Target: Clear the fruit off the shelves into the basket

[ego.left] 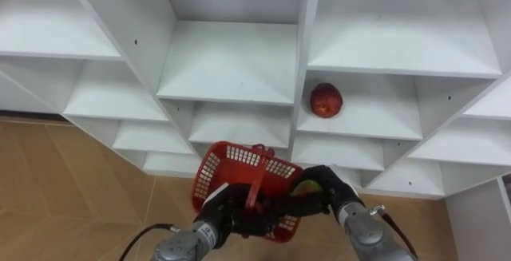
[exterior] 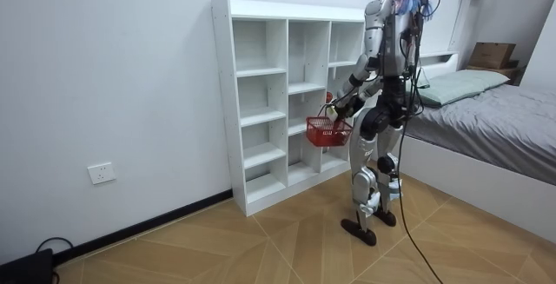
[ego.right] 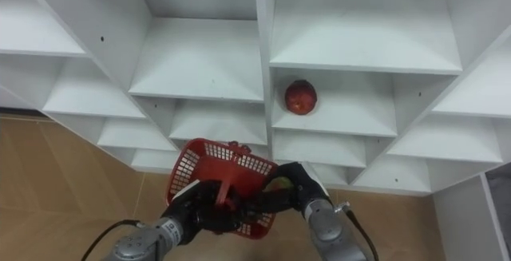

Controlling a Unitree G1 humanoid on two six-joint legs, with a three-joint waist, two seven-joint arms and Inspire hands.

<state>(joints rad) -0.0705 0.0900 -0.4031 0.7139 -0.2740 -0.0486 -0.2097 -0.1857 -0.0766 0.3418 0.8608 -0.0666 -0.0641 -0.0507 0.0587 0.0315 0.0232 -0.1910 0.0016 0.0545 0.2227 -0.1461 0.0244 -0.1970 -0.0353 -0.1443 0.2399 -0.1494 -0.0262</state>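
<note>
The left hand (ego.left: 227,213), fingers curled round the handle of the red basket (ego.left: 209,173), holds it under the right hand (ego.left: 329,189), whose fingers clamp a yellow-green fruit (ego.left: 306,187), likely to drop it in, while a red apple (ego.left: 326,100) sits on the closet (ego.left: 231,61) shelf at one o'clock.

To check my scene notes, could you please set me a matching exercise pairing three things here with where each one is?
Things:
1. round red apple
2. red plastic mesh basket
3. yellow-green fruit

Places:
A. held in the right hand, at the basket's rim
B. lying on a white closet shelf
C. hanging by its handle from the left hand

Pairs: 1-B; 2-C; 3-A
</note>
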